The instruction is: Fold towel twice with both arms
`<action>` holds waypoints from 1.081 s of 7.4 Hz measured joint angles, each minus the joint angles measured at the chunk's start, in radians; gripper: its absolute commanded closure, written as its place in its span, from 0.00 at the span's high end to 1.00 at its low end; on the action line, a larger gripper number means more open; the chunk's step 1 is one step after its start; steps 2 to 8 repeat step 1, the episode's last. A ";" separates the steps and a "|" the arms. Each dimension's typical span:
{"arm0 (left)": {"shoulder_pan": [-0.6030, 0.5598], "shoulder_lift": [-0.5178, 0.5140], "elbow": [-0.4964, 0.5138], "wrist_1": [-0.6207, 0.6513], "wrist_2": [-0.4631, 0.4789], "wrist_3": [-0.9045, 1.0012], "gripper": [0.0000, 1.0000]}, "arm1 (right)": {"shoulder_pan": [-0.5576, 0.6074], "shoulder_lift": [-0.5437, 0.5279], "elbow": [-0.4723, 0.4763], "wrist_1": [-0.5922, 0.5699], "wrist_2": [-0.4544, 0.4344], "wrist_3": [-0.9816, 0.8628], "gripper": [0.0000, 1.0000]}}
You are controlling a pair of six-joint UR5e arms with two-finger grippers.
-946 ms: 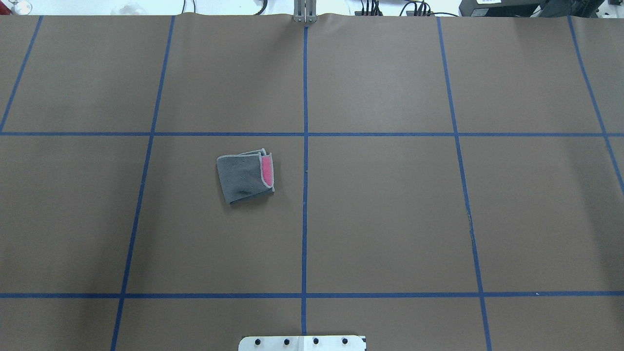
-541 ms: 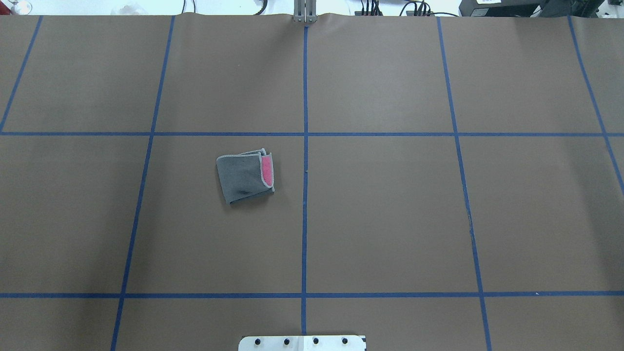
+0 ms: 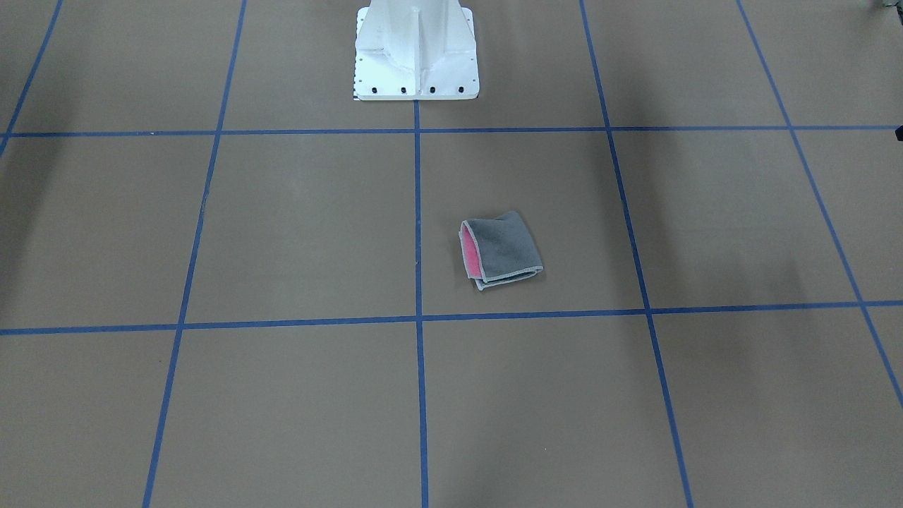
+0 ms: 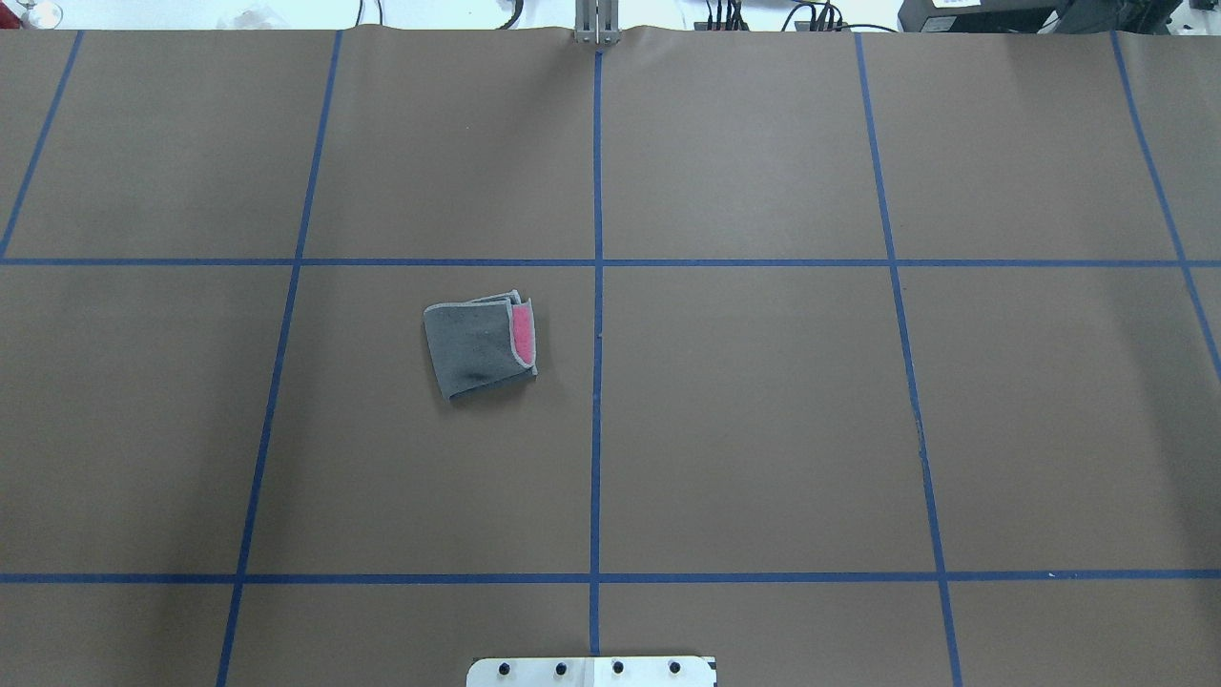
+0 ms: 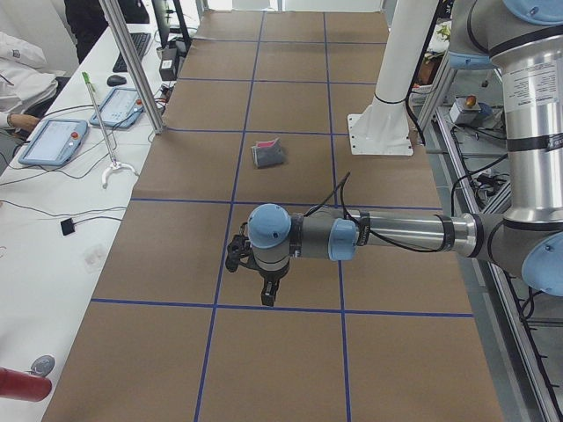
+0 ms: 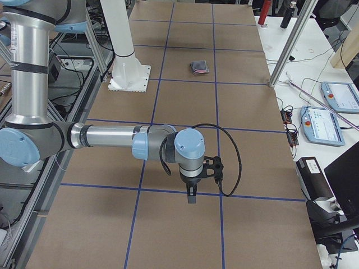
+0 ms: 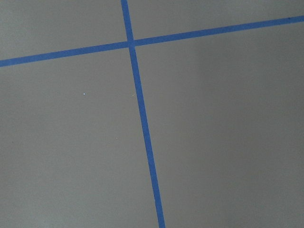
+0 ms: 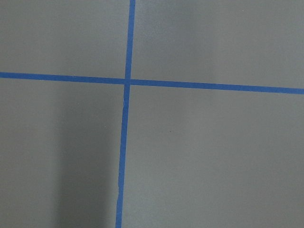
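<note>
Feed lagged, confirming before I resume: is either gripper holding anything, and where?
Nothing is held. The towel lies folded on the table, far from the left gripper and the right gripper.

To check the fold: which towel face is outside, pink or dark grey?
The dark grey face covers the top of the folded towel; the pink face shows only as a narrow strip inside one open edge.

surface: brown mat (image 4: 763,429), blue tape grid (image 4: 596,429) | side bench (image 5: 35,264): white, teach pendants (image 5: 53,141) | post (image 5: 130,61): aluminium
</note>
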 measured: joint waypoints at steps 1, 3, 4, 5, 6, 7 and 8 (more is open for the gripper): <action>0.000 0.000 0.000 0.000 0.000 -0.001 1.00 | 0.000 -0.003 0.000 0.000 0.000 -0.001 1.00; 0.000 0.000 0.000 0.000 0.000 -0.001 1.00 | 0.000 -0.003 0.000 0.000 0.000 -0.001 1.00; 0.000 0.000 0.000 0.000 0.000 -0.001 1.00 | 0.000 -0.003 0.000 0.000 0.000 -0.001 1.00; 0.000 0.000 0.000 0.000 0.000 -0.001 1.00 | 0.000 -0.003 0.000 0.000 0.000 -0.001 1.00; 0.000 0.000 0.000 0.000 0.000 -0.001 1.00 | 0.000 -0.003 0.000 0.000 0.000 -0.001 1.00; 0.000 0.000 0.000 0.000 0.000 -0.001 1.00 | 0.000 -0.003 0.000 0.000 0.000 -0.001 1.00; 0.000 0.000 0.000 0.000 0.000 -0.001 1.00 | 0.000 -0.003 0.000 0.000 0.000 -0.001 1.00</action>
